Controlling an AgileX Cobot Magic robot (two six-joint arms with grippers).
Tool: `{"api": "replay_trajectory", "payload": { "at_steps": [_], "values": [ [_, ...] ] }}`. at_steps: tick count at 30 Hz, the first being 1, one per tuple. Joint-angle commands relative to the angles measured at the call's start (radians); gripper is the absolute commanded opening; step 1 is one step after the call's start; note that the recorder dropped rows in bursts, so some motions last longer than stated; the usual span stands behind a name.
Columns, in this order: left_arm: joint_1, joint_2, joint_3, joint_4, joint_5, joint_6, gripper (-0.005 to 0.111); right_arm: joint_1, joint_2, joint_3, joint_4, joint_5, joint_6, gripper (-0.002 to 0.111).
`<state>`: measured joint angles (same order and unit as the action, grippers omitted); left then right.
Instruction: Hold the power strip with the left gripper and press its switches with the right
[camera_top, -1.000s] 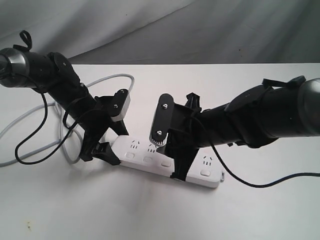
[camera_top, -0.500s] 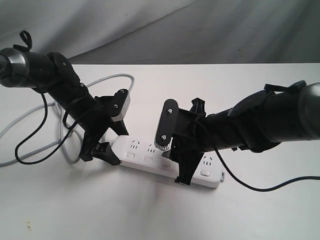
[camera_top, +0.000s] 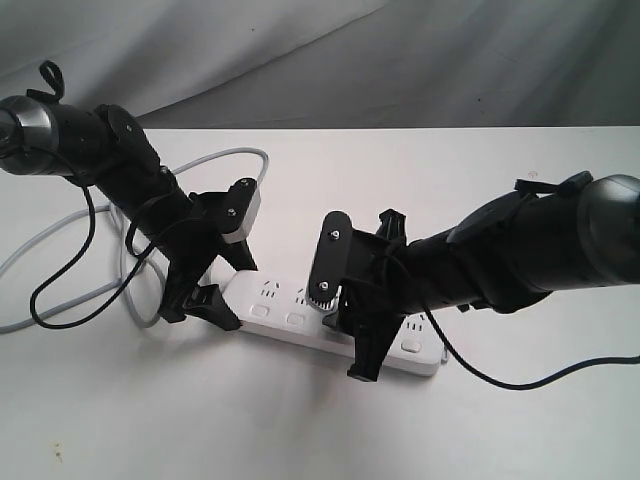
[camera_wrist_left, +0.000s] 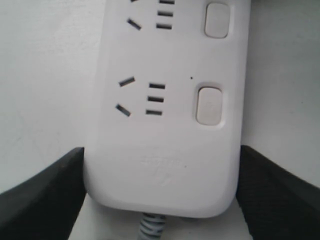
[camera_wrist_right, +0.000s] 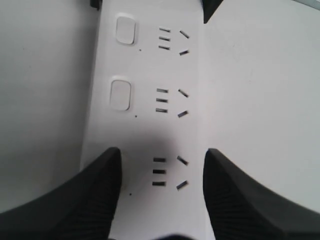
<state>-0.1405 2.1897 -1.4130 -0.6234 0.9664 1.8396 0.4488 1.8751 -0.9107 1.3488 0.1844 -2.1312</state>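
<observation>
My left hand (camera_wrist_left: 161, 187) is closed partway. Its two black fingers (camera_wrist_left: 45, 200) press against both long sides of the long white rounded plastic power strip (camera_top: 285, 303), at the end where the grey cord (camera_wrist_left: 150, 227) comes out. The strip lies flat on the white tabletop (camera_top: 300, 430), running across the middle of the exterior view. My right hand (camera_wrist_right: 161, 197) is partly open and grips nothing, lowered over the strip further along. One black finger (camera_wrist_right: 95, 200) covers the switch row beside an outlet and the other sits at the opposite edge; I cannot tell whether anything is being pressed. I count one strip, one cord and two hands. The right wrist view shows three outlets (camera_wrist_right: 170, 102) and two small white rounded-square switches (camera_wrist_right: 120, 94) uncovered.
</observation>
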Motion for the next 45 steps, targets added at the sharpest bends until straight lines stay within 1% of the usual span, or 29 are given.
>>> {"api": "replay_trajectory", "payload": {
  "at_steps": [1,6,16,24,35,39,41,45],
  "values": [
    [-0.004,-0.001,0.0,0.012,-0.003,-0.005,0.067,0.003,0.019,0.002,0.003,0.012,-0.007,0.048],
    [-0.004,-0.001,0.0,0.012,-0.003,-0.005,0.067,0.003,0.06,0.007,0.003,0.045,-0.007,0.048],
    [-0.004,-0.001,0.0,0.012,-0.003,-0.005,0.067,0.001,0.087,0.019,0.003,0.041,-0.007,0.048],
    [-0.004,-0.001,0.0,0.012,-0.003,-0.005,0.067,0.001,0.084,0.019,-0.005,-0.005,-0.012,0.048],
    [-0.004,-0.001,0.0,0.012,-0.003,-0.005,0.067,-0.001,-0.09,0.019,-0.005,0.027,-0.004,0.048],
    [-0.004,-0.001,0.0,0.012,-0.003,-0.005,0.067,-0.025,-0.121,0.03,-0.005,0.025,-0.004,0.048],
    [-0.004,-0.001,0.0,0.012,-0.003,-0.005,0.067,-0.059,-0.128,0.062,-0.005,0.027,-0.006,0.048],
    [-0.004,-0.001,0.0,0.012,-0.003,-0.005,0.067,-0.065,-0.123,0.082,-0.007,0.027,-0.012,0.048]
  ]
}}
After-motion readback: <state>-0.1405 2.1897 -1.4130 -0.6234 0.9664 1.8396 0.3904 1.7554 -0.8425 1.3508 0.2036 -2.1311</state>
